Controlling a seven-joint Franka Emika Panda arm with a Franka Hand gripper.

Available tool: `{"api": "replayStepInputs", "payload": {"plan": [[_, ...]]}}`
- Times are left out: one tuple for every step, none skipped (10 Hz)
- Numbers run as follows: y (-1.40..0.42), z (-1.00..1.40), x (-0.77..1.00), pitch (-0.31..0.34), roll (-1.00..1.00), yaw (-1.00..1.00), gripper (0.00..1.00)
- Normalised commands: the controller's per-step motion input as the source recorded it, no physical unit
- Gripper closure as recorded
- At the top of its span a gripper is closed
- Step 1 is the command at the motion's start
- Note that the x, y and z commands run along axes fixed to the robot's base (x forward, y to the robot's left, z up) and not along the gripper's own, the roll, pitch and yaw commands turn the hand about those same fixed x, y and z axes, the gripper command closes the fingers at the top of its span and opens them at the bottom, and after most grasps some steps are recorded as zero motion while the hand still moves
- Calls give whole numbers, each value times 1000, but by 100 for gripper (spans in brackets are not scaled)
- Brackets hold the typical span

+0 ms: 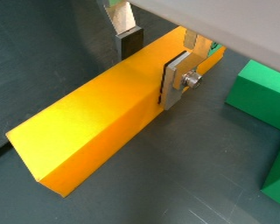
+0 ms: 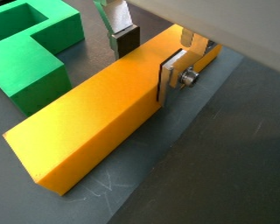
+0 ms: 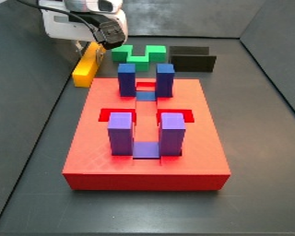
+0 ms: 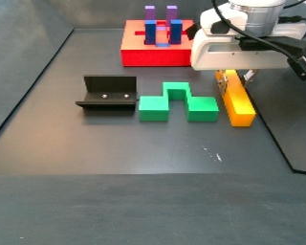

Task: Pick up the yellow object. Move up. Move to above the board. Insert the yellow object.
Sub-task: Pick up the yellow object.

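A dark grey floor (image 4: 118, 153) with low dark walls carries everything here.

In both wrist views the yellow object (image 1: 101, 114) lies flat on that floor as a long bar, and the gripper (image 1: 154, 63) straddles it near its middle. One silver finger (image 1: 178, 79) sits flat against the bar's long side face and the opposite finger (image 1: 129, 42) stands at the other side, so the fingers look closed onto the bar across its narrow width. That is the only span they could take. The green notched block (image 1: 262, 92) lies just beside the bar, apart from it, which leaves the outer finger room.

In a wrist view with the green block in the upper left (image 2: 31, 48), the bar (image 2: 101, 118) rests fully on the floor, so my judgement is that the pick-up is being made and the lift has not begun.

In a side view, the board (image 3: 147, 134) fills the middle of the frame with its blue and purple posts (image 3: 128, 76), close to the bar (image 3: 86, 66) at upper left under the gripper (image 3: 100, 37).

In a side view from the opposite end, the bar (image 4: 236, 99) lies at right, the board (image 4: 163, 43) at the top, and the fixture (image 4: 107, 94) at left, clear of the path between them.
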Motion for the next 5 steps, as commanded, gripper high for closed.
{"api": "replayStepInputs", "payload": {"plan": [[0, 0, 0, 0, 0, 0, 100], [0, 0, 0, 0, 0, 0, 100], [0, 0, 0, 0, 0, 0, 100], [0, 0, 0, 0, 0, 0, 100], [0, 0, 0, 0, 0, 0, 100]]}}
